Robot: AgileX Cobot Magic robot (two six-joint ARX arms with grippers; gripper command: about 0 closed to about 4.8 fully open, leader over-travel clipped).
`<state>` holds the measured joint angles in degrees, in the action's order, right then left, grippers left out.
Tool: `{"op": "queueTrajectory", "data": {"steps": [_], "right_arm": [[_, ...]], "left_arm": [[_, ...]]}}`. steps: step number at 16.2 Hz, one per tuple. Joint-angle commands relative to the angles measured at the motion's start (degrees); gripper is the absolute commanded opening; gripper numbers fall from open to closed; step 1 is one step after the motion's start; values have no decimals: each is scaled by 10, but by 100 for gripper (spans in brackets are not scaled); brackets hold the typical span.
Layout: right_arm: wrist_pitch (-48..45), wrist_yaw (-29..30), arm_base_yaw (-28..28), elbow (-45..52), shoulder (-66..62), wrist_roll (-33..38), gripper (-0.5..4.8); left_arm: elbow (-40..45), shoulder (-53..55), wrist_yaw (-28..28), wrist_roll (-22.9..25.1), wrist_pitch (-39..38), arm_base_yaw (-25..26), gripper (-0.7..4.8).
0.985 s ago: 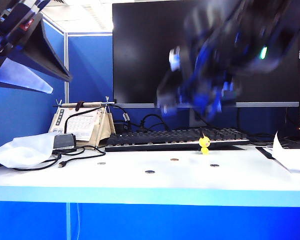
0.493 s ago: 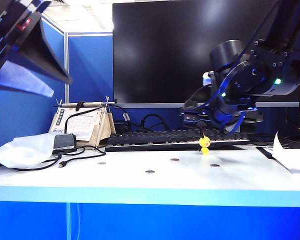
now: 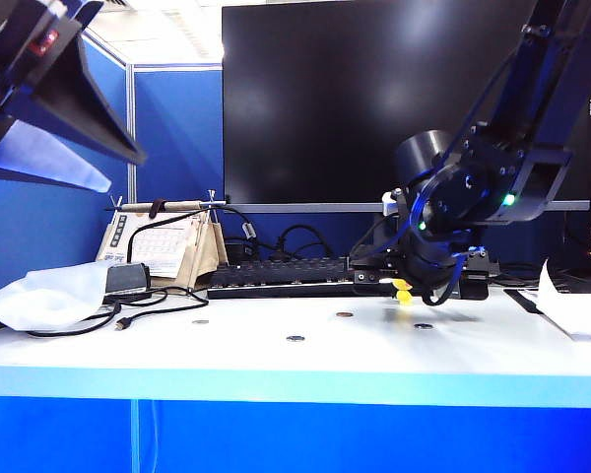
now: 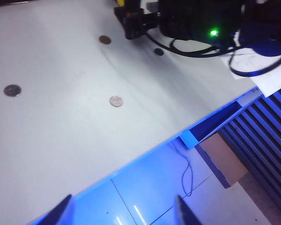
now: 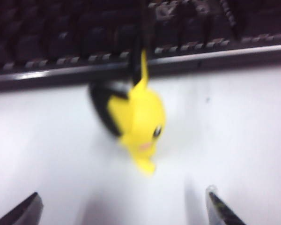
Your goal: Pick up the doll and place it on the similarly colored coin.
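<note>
Doll: on desk, before keyboard
Right end effector: wide, around doll
Left end effector: parted, raised far left

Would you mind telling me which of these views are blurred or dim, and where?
Right wrist view: soft all over, the doll and keyboard smeared, right claw tips apart. Exterior view: sharp; the right arm dark against the monitor. Left wrist view: fairly clear, blue-tinted; left claw tips dim at the picture's edge.
</note>
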<state>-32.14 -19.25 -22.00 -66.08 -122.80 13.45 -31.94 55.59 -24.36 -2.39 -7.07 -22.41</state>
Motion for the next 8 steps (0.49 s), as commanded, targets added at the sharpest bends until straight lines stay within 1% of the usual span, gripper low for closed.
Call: {"op": "queueTrajectory", "data": {"steps": [1, 6, 8], "right_arm": [[-22, -1, 5, -27, -20, -1, 479], [-6, -1, 7, -92, -50, 0, 479], [29, -3, 15, -121, -60, 0, 479]], "left_arm": [[-2, -2, -5, 0, 8, 0, 277], [-2, -2, -5, 1, 10, 0, 277], [-2, -2, -5, 0, 14, 0, 277]]}}
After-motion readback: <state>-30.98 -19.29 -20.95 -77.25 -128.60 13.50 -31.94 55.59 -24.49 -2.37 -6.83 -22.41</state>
